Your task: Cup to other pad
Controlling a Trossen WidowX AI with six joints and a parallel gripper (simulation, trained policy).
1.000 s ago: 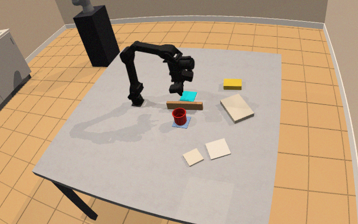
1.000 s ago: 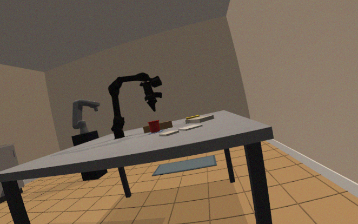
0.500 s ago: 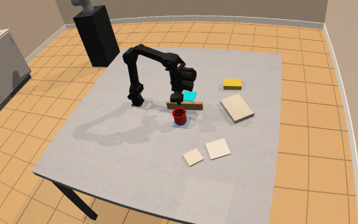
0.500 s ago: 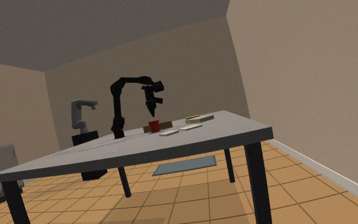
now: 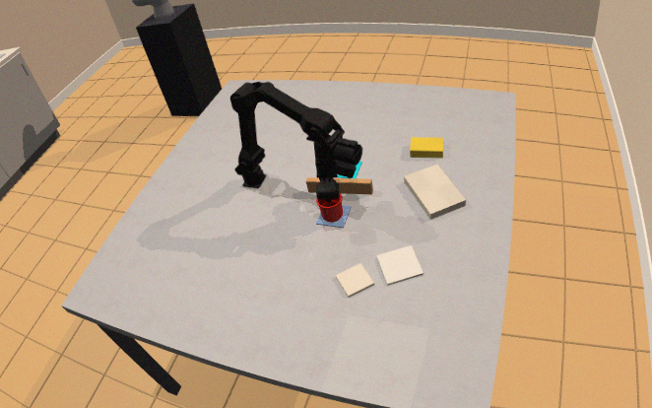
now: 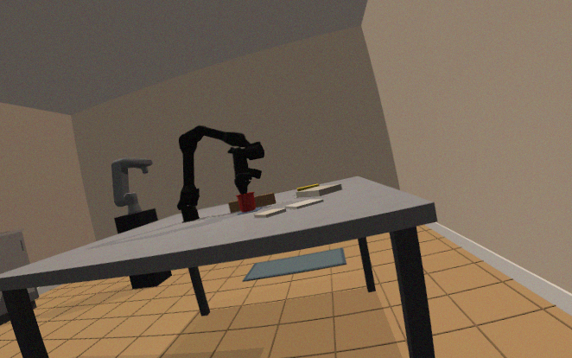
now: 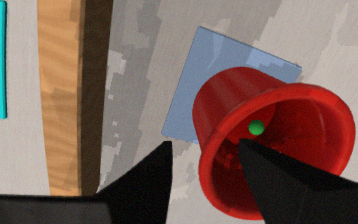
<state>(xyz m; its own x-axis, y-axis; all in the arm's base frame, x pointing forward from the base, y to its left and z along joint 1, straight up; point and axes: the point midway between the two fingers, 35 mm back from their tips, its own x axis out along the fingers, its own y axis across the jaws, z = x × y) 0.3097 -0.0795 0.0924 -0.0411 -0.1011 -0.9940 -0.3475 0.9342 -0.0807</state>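
The black arm (image 5: 288,105) (image 6: 217,133) rises from its base, bends over at the top and drops its wrist steeply toward the tabletop. The gripper (image 5: 329,198) (image 6: 244,192) (image 7: 205,147) points down, its fingers parted, with nothing pinched between them.

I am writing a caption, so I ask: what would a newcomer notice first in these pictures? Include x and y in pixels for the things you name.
Probably the bright red cup (image 5: 330,210) (image 6: 246,202) (image 7: 215,107), standing on a blue pad (image 5: 345,215) (image 7: 182,100). Next, the black arm (image 5: 283,103) (image 6: 188,164) arching over the table (image 5: 207,299) (image 6: 145,249), its open jaws at the cup.
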